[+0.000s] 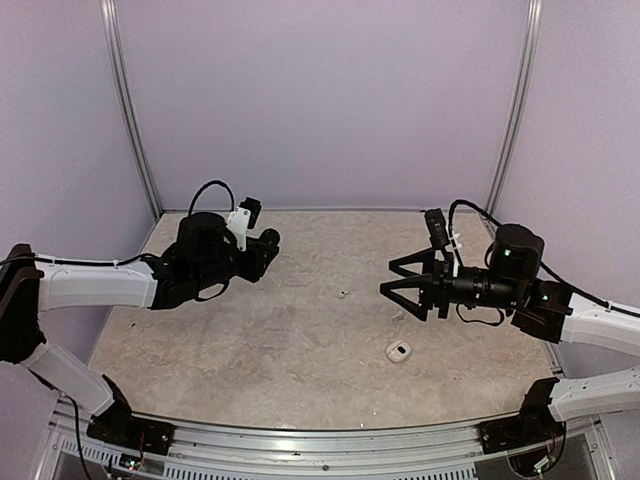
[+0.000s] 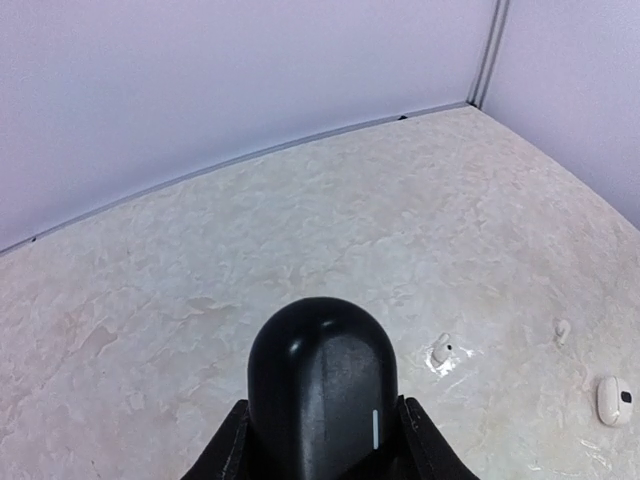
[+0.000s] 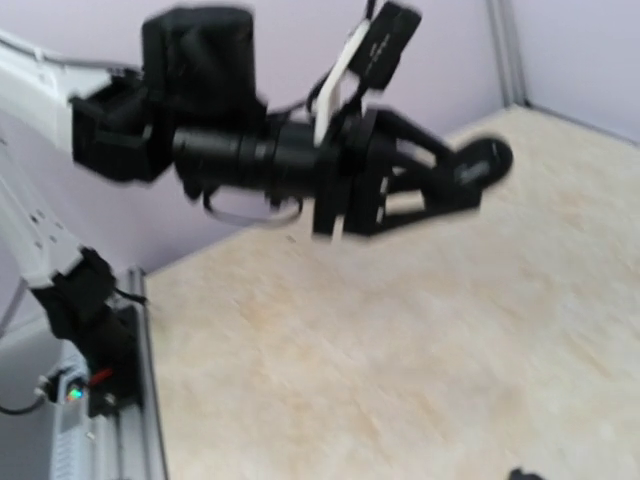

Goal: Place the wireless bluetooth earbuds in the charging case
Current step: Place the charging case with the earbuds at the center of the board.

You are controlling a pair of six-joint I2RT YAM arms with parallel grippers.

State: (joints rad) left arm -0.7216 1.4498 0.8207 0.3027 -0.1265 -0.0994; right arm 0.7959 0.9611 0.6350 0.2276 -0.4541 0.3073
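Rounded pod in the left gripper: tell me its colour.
Glossy black; the pod shows best in the left wrist view.

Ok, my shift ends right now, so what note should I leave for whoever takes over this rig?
Left end effector: shut on the black oval pod, probably not the charging case, held above the table; no open lid shows.
Right end effector: open, empty, off the table.
On the table: two small white buds, apparently the earbuds, and a larger white oval piece, probably the case, all loose.
Done: no bud seated.
To do: both buds into the case.
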